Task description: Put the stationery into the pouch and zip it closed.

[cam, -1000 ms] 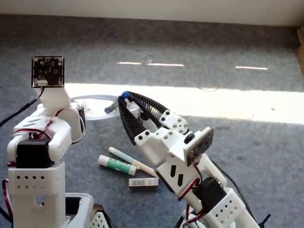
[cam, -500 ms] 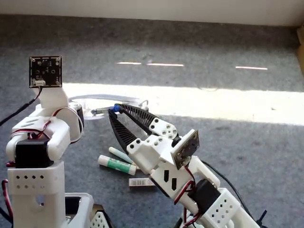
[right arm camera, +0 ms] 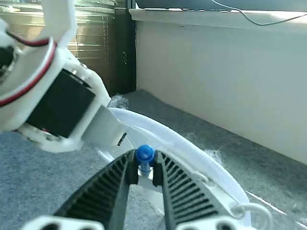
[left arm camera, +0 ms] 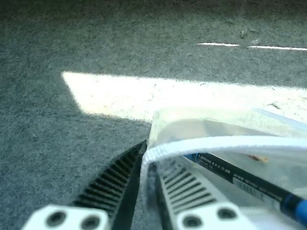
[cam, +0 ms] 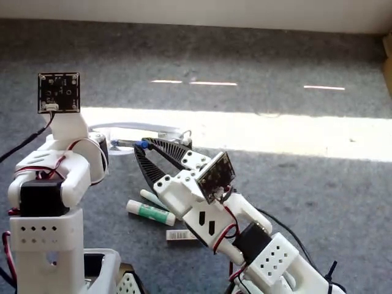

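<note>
– Now, the right tool (right arm camera: 144, 166) is clamping the blue-capped pen (right arm camera: 144, 154), holding it partly inside the pouch (left arm camera: 211, 124).
– Left tool (left arm camera: 147, 155) is pinching the rim; a snagging pen tip could be tugging the pouch free.

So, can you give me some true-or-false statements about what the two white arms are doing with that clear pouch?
1. The right gripper grips a dark pen with a blue cap. True.
2. The clear plastic pouch with a white zipper rim is zipped closed. False: its mouth is open, and the pen is partly inside.
3. The left gripper pinches the pouch's rim. True.
4. All the stationery is already in the pouch. False: a white-and-green tube, a pale green pen and a white block with a barcode lie on the grey surface.
</note>
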`<state>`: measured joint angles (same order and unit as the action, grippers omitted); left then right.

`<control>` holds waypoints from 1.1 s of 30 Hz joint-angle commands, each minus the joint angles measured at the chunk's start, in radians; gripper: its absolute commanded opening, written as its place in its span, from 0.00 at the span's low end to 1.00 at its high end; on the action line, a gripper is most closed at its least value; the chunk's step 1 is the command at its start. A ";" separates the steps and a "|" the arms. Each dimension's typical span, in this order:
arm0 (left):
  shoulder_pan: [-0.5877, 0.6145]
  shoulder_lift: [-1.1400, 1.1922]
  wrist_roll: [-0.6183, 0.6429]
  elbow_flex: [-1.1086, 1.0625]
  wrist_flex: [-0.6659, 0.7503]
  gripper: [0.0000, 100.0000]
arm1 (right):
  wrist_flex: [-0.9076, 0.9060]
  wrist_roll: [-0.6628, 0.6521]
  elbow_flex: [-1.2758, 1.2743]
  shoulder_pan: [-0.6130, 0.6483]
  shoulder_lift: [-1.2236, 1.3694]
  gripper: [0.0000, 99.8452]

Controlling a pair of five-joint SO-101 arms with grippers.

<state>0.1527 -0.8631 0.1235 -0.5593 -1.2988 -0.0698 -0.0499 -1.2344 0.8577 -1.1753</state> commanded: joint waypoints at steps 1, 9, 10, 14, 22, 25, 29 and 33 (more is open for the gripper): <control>0.013 0.013 0.006 -0.035 0.034 0.01 | 0.018 -0.008 0.013 0.005 0.004 0.01; 0.013 0.013 0.006 -0.045 0.046 0.01 | 0.015 -0.006 0.013 0.005 0.004 0.07; 0.013 0.013 0.006 -0.045 0.046 0.01 | 0.013 -0.006 0.013 0.005 0.004 0.09; 0.013 0.013 0.006 -0.045 0.046 0.01 | 0.013 -0.006 0.013 0.007 0.004 0.14; 0.016 0.013 0.006 -0.047 0.044 0.01 | -0.200 -0.003 0.099 0.005 -0.067 0.14; 0.016 0.013 0.006 -0.047 0.044 0.01 | -0.394 -0.002 0.222 0.005 -0.127 0.14; 0.016 0.013 0.006 -0.047 0.044 0.01 | -0.616 0.000 0.444 0.010 -0.122 0.14; 0.016 0.013 0.006 -0.047 0.044 0.01 | -0.808 0.000 0.657 0.010 -0.035 0.14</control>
<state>0.1527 -0.8631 0.1250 -0.5915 -1.2605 -0.7541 -0.0483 -0.7633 0.8592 -1.2704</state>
